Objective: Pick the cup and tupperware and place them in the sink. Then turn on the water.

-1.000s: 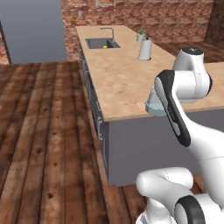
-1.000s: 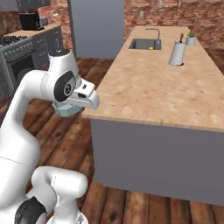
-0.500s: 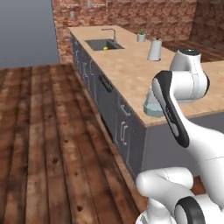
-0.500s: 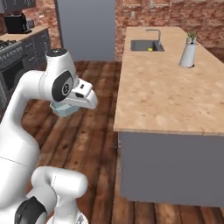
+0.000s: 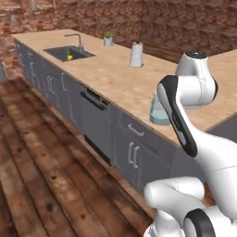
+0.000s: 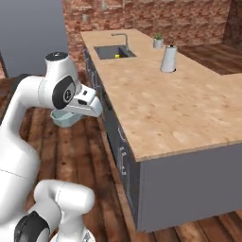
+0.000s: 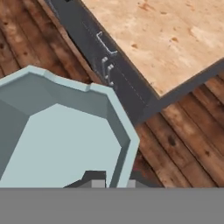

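From the left base view, the white arm rises at about 4 o'clock, and the pale blue-grey tupperware (image 5: 159, 113) hangs off its hand, seen against the front edge of the light wood surface (image 5: 115, 76). The gripper itself is hidden behind the arm here. Far off at 11 o'clock the dark sink (image 5: 69, 53) is set into the surface with a grey faucet (image 5: 76, 40) behind it, and a speck of yellow, the cup (image 5: 70, 58), lies inside the basin. A white paper-towel roll (image 5: 136, 54) stands upright at 12 o'clock, well apart from the sink, with a small potted plant (image 5: 108, 40) beyond it

From the right base view, the arm curls up at 9 o'clock and the tupperware (image 6: 65, 117) hangs under the hand, out over the wooden floor (image 6: 97, 156) just beside the surface's near end. The sink (image 6: 114, 51) lies at 12 o'clock, the yellow cup (image 6: 116, 56) in it

In the hand view, the tupperware (image 7: 65, 140) sits at 8 o'clock, its open inside facing the camera. The gripper (image 7: 105, 180) is closed narrowly on the container's rim at 6 o'clock. Grey cabinet fronts (image 7: 111, 76) and the surface's corner lie at 1 o'clock
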